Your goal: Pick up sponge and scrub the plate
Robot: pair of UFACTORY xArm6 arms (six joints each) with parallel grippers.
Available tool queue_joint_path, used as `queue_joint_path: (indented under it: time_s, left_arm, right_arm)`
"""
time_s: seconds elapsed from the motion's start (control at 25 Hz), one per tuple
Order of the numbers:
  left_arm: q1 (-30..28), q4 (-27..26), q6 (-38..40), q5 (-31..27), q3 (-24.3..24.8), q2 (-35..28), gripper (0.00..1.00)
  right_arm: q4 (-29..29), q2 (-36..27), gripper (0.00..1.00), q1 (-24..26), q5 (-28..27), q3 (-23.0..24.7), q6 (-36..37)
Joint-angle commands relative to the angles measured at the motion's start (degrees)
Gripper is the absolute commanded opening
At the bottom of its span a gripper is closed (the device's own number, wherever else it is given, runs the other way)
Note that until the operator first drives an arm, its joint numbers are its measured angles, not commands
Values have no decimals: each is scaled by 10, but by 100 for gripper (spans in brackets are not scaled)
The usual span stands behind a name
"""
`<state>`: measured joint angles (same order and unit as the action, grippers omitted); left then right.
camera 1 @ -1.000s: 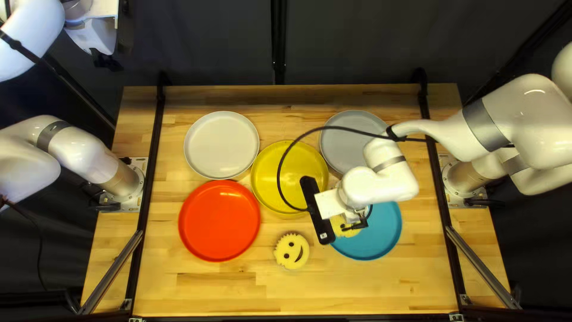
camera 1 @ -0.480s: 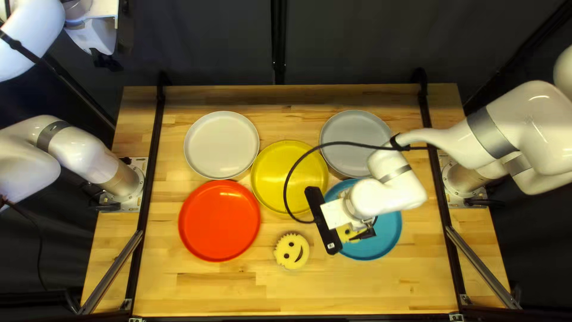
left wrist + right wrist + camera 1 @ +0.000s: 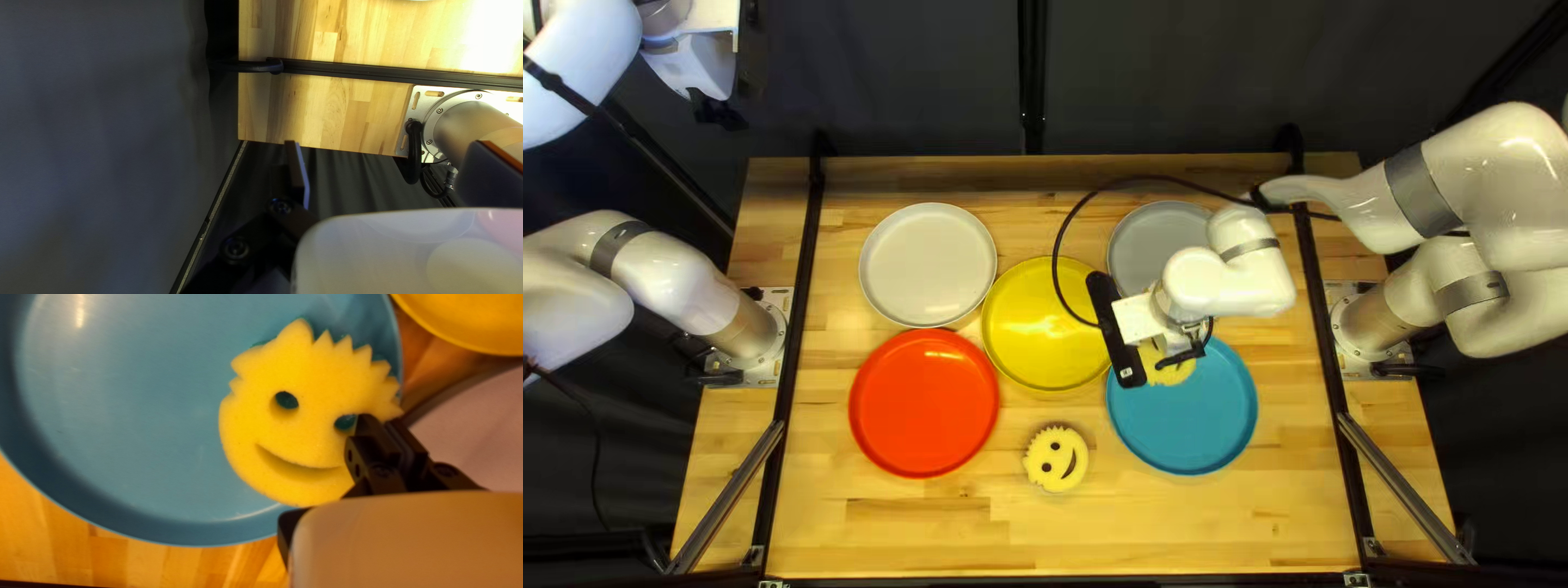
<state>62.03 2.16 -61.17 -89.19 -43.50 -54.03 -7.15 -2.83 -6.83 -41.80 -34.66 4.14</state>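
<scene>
My right gripper (image 3: pixel 1183 351) is over the back part of the blue plate (image 3: pixel 1198 419) in the top left view, with a yellow smiley sponge (image 3: pixel 1174 374) partly hidden under it. In the right wrist view my right gripper (image 3: pixel 388 430) is shut on the edge of the sponge (image 3: pixel 299 430), whose face lies flat along the blue plate (image 3: pixel 136 414) near its rim. Whether it presses on the plate cannot be told. Far from the plates, my left gripper (image 3: pixel 717 109) is raised beyond the table's far left corner; in its wrist view the left gripper (image 3: pixel 393 177) stands open, nothing between its fingers.
A second smiley sponge (image 3: pixel 1056 457) lies on the wood between the red plate (image 3: pixel 924 403) and the blue one. A yellow plate (image 3: pixel 1046 327), white plate (image 3: pixel 928 265) and grey plate (image 3: pixel 1149 245) stand behind. A black cable (image 3: pixel 1089 198) loops over the yellow plate.
My right gripper moved right and slightly toward the near edge, then back toward the far edge, the sponge going with it across the blue plate. The left arm stayed still.
</scene>
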Motion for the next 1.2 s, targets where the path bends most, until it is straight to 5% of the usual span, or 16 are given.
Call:
queue_joint_path:
  time_s: [0.04,0.56,1.2]
  left_arm:
    - [0,0,0,0,0,0,100]
    - [0,0,0,0,0,0,100]
    - [0,0,0,0,0,0,100]
  right_arm:
    - [-7,-6,0,-31,4,7,-29]
    - [-17,21,0,-153,-19,-42,-119]
    - [44,8,0,-11,-69,-93,43]
